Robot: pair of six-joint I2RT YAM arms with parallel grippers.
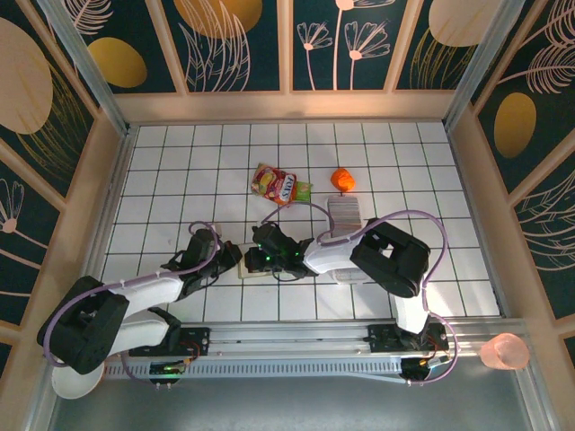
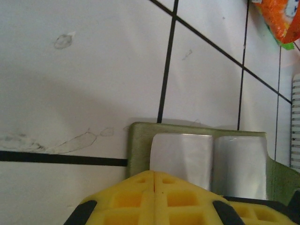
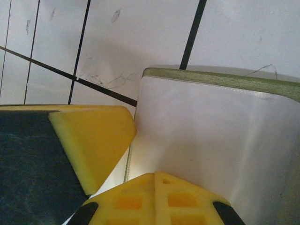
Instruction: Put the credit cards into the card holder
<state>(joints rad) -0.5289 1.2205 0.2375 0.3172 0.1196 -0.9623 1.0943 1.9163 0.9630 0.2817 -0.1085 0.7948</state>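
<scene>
The olive-green card holder (image 2: 140, 145) lies open on the tiled table, its pale grey inside (image 3: 211, 136) facing up. In the top view it (image 1: 253, 272) peeks out between the two gripper heads. My left gripper (image 2: 154, 172) is shut with nothing between its fingers, its tips over the holder's near left pocket. My right gripper (image 3: 154, 174) is also shut and empty, its tips on the pale inside, close beside the left gripper's yellow finger (image 3: 93, 140). The credit cards (image 1: 343, 212) stand on edge as a striped block behind the right arm; their edge (image 2: 296, 122) also shows in the left wrist view.
A colourful snack packet (image 1: 279, 185) and a small orange thing (image 1: 342, 179) lie behind the holder. A pink cup (image 1: 504, 352) stands off the table at the front right, a white plate (image 1: 72, 382) at the front left. Wooden walls (image 1: 108, 180) fence the table.
</scene>
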